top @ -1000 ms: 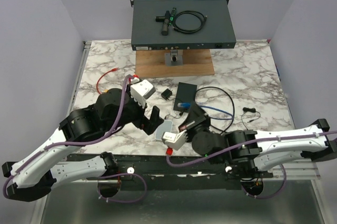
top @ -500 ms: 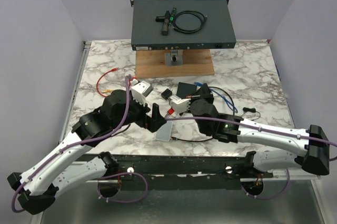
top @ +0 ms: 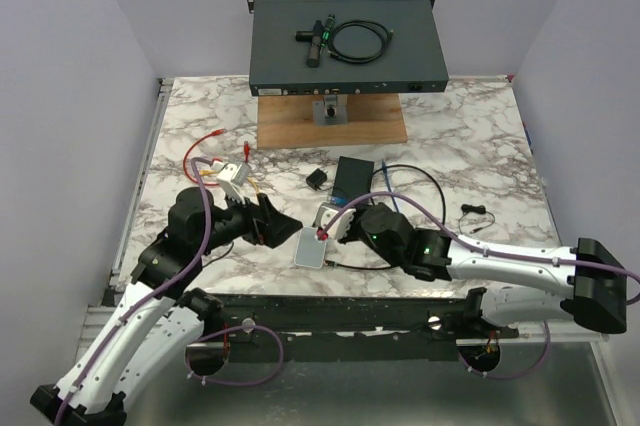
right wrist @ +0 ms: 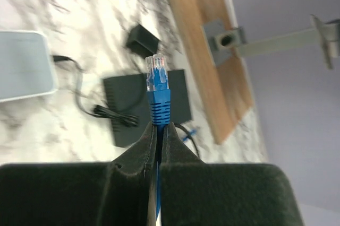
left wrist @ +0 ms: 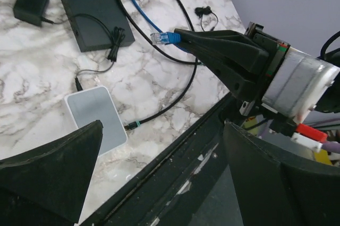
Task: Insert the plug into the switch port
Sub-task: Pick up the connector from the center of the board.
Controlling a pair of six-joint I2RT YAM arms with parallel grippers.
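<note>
Step in hand: bringing the plug to the left pincer to hand it over. Not yet inserted.

Right pincer [right wrist: 159, 128]: jaws pinched tight on the boot of the blue plug [right wrist: 158, 77]. The clear connector tip juts straight out past the fingertips, and the blue cable [left wrist: 139, 4] trails back behind. The plug is in the air, well above the table [top: 460, 146], a little in from the middle of the near edge.

Left pincer [left wrist: 162, 130]: jaws spread wide and holding nothing. It hovers at the near edge, left of the right pincer, with its camera looking across at the plug.

Likely target: the black box [top: 354, 178] lying flat near the table's middle, just beyond the plug, with a thin black cord running across it. Its port face does not show in any view, so which side takes the plug cannot be told. A larger rack unit [top: 280, 56] sits on a wooden board [top: 330, 126] at the far edge. It could also be the switch, but its ports are too small to read.

The white box [left wrist: 95, 117] lies by the near edge, under the pincers.

Next move, by my judgement:
- Pass the plug to the left pincer, then bring its tip level with the port opening.
- Square the connector and turn its latch tab the right way.
- Push straight in.
- The box is light and may slide, so the freed right pincer could brace it.
</note>
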